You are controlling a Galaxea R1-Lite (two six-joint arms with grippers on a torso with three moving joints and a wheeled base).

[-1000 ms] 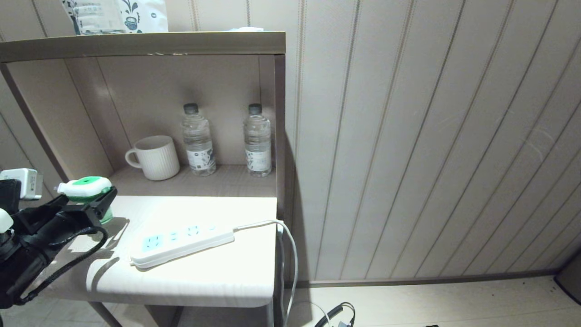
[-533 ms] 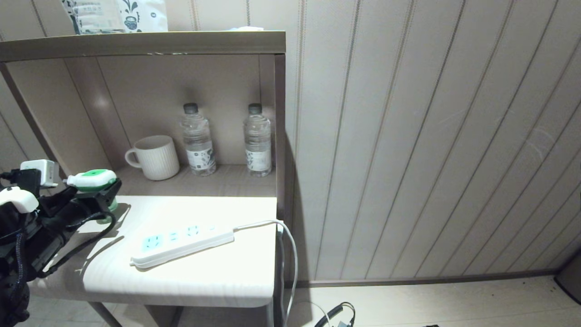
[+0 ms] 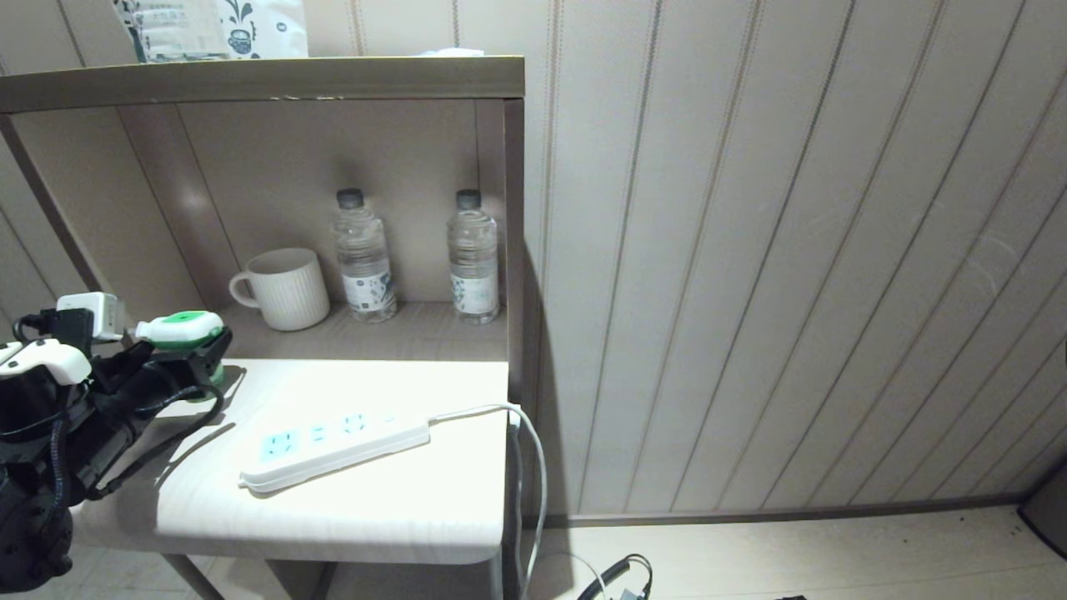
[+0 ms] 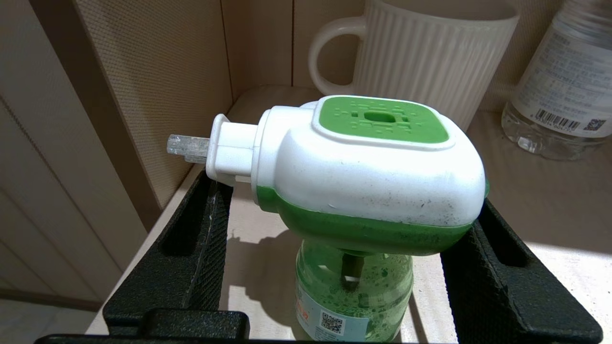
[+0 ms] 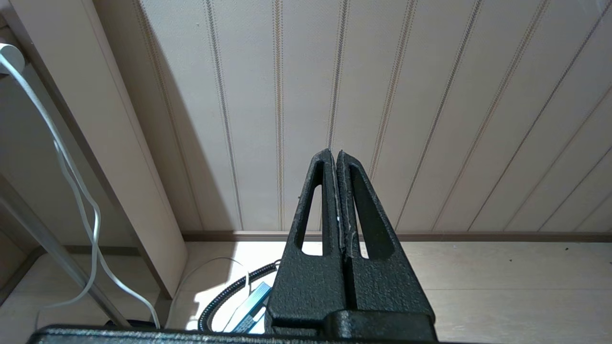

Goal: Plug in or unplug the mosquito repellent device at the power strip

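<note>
From the head we see our left gripper [image 3: 187, 354] at the worktop's [image 3: 375, 500] far-left corner, fingers clamped on the device [image 3: 179, 327], well left of the strip [image 3: 333, 440]; its bottle is mostly hidden. Behind the strip stand one mug [image 3: 285, 288] and two bottles [image 3: 364, 257].

The left wrist shows the prongs [image 4: 187, 145] and green bottle [image 4: 353, 286].

The right wrist shows our right gripper [image 5: 335, 162] closed, empty, off the worktop.

Left gripper [image 3: 196, 354] reaches in from about 9 o'clock, jaws spread wide; right gripper [image 5: 337, 157] has jaws pressed together.
</note>
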